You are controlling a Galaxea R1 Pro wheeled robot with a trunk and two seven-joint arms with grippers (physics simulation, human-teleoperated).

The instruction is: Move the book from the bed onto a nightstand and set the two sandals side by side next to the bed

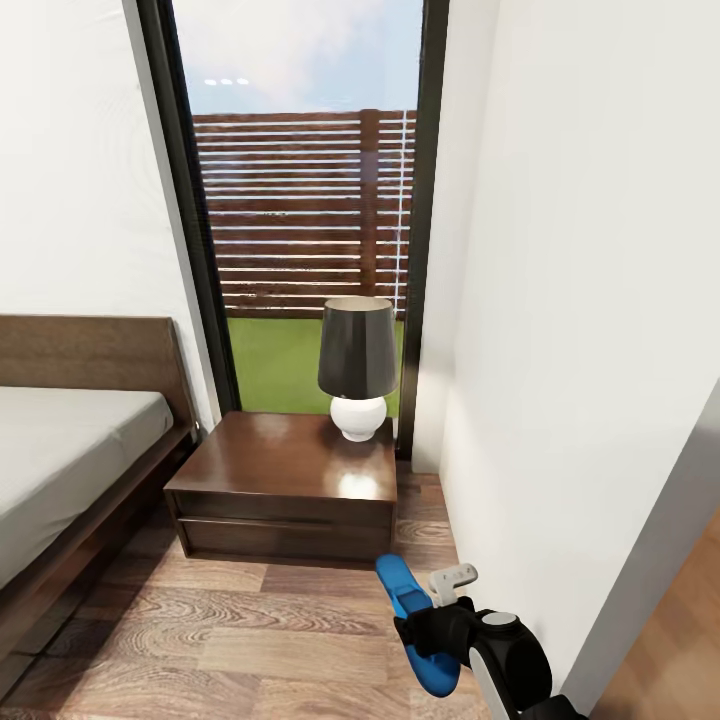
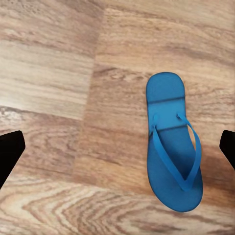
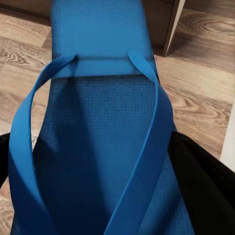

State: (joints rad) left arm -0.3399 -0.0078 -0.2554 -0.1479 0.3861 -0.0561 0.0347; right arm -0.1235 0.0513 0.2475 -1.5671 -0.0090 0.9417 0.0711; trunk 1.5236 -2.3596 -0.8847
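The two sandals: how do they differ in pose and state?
The sandal in the right gripper is held above the floor; the other sandal lies flat on the wood floor, straps up. The first is clamped; the second is untouched, between the open left gripper's fingers. Both are bright blue.

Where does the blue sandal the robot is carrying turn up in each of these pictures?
Head view: the held sandal is at the bottom right, in the right gripper, above the floor.
Left wrist view: a second sandal lies flat on the floor here instead.
Right wrist view: the held sandal is seen close up, straps facing the camera.
Shared landmark: the wood-plank floor.
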